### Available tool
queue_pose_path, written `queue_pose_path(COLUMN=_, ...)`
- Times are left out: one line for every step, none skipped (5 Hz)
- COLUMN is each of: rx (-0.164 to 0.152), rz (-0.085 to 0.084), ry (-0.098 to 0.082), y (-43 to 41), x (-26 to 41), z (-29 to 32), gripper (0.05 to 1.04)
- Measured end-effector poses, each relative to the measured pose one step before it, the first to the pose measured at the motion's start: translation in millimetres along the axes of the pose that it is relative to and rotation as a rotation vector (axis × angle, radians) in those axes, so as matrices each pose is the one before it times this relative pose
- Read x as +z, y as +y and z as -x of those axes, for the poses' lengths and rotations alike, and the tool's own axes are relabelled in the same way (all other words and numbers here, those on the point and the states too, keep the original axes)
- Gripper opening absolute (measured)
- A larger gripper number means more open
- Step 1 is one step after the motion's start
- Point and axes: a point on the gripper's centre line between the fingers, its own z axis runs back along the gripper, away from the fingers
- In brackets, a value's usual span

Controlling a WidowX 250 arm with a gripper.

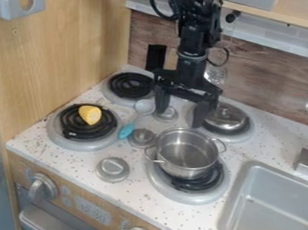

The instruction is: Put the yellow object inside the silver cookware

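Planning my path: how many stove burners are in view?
4: back left burner; front left burner, under the yellow object; back right burner, under a metal lid; front right burner, under the silver pot.

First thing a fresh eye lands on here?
The black gripper, hanging open over the middle of the stove top, just above the silver pot in the picture. Next, the yellow object, bright against the dark coil of the burner nearest the wooden side panel. The pot, shiny and lidless, sits on the burner beside the sink.
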Motion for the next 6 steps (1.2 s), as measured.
queue_pose_path(rx=0.0024, rz=-0.0035, ry=0.0413, y=0.45, x=-12.66, z=7.80, gripper=0.999)
queue_pose_path(rx=0.0729, rz=-0.0079, ry=0.0064, y=23.17, x=-0.43, z=6.18, gripper=0.999)
queue_pose_path(rx=0.1727, rz=-0.0328, ry=-0.0408, y=51.24, x=16.99, z=-0.74, gripper=0.999)
queue_pose_path(rx=0.1336, rz=-0.0212, ry=-0.0014, y=32.99, x=0.68, z=0.50, gripper=0.999)
queue_pose_path(rx=0.0966, rz=-0.0153, ry=0.0043, y=20.89, x=-3.55, z=-3.83, gripper=0.999)
queue_pose_path(rx=0.0772, rz=-0.0153, ry=0.0235, y=11.64, x=-18.15, z=-9.29, gripper=0.999)
